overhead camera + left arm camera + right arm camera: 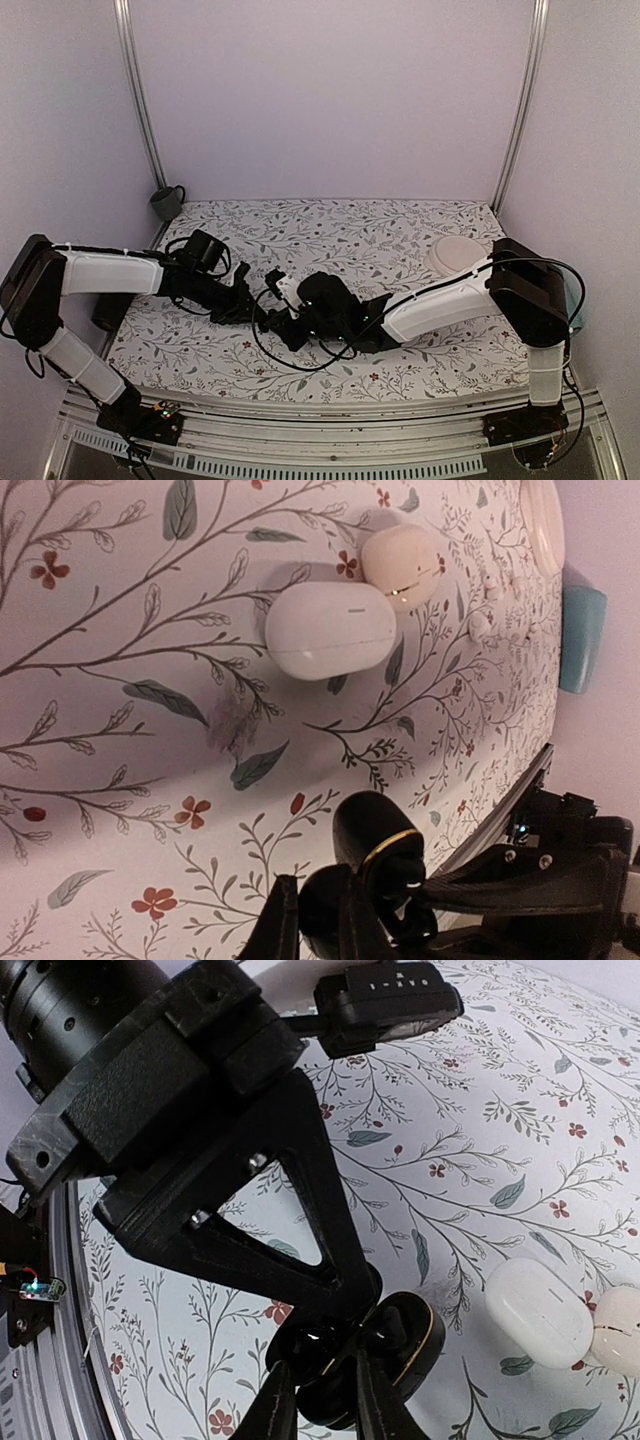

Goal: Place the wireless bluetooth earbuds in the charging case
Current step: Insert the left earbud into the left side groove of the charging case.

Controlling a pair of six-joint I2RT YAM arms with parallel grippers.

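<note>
The black charging case (375, 830) is held just above the patterned table with its gold-rimmed lid open. My left gripper (315, 908) is shut on its lower half. In the right wrist view the case (412, 1335) lies right under the left gripper's black frame. My right gripper (320, 1402) reaches into the case's opening, its fingers a little apart around a dark rounded thing. A glossy black lump (311, 1346) in the opening looks like one of the earbuds; black on black hides its outline. Both grippers meet mid-table (268, 308).
Two white oval pebble-like objects (330, 630) (400, 565) lie just beyond the case, and show as well (538, 1310) in the right wrist view. A white round dish (455, 252) sits at the back right. A grey mug (167, 202) stands at the back left corner.
</note>
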